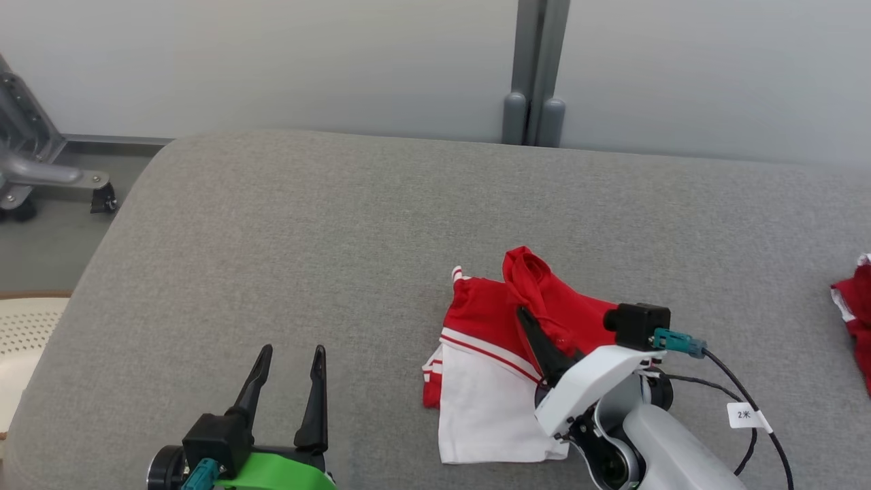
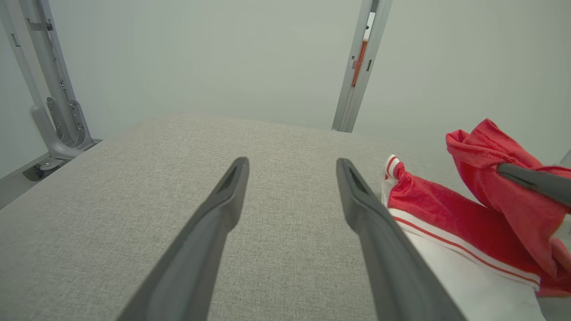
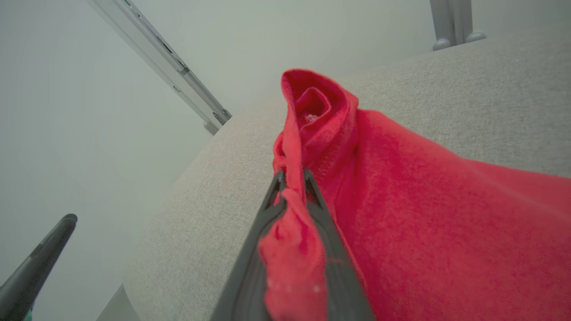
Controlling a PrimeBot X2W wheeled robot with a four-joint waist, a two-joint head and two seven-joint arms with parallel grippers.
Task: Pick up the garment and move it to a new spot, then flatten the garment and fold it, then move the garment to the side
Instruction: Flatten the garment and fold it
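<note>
The grey fabric-covered bench (image 1: 306, 238) is rounding off at its far-left corner, and its left edge is slanting down toward the near left. A cream perforated object (image 1: 27, 333) is sitting just beyond that edge. A broad bare stretch of bench is lying open to the left of and beyond the red-and-white cloth garment (image 1: 480, 381), which is resting right of centre on the near half. Further right, well apart at the scene's right margin, another red cloth piece (image 1: 854, 306) is lying.

The garment's long axis is running near to far. Its white panel is lying flat at the near end and its red part, edged with white stripes, is at the far end. A red fold is standing up in a peak and pointing far.

The right tool (image 1: 525, 316) is pinching that red fold, its two dark fingers closed tight with cloth bunched between them (image 3: 292, 176). The left tool (image 1: 292, 350) is hovering at the near left with its fingers spread wide (image 2: 292, 161), gripping nothing, just left of the garment's striped edge.
</note>
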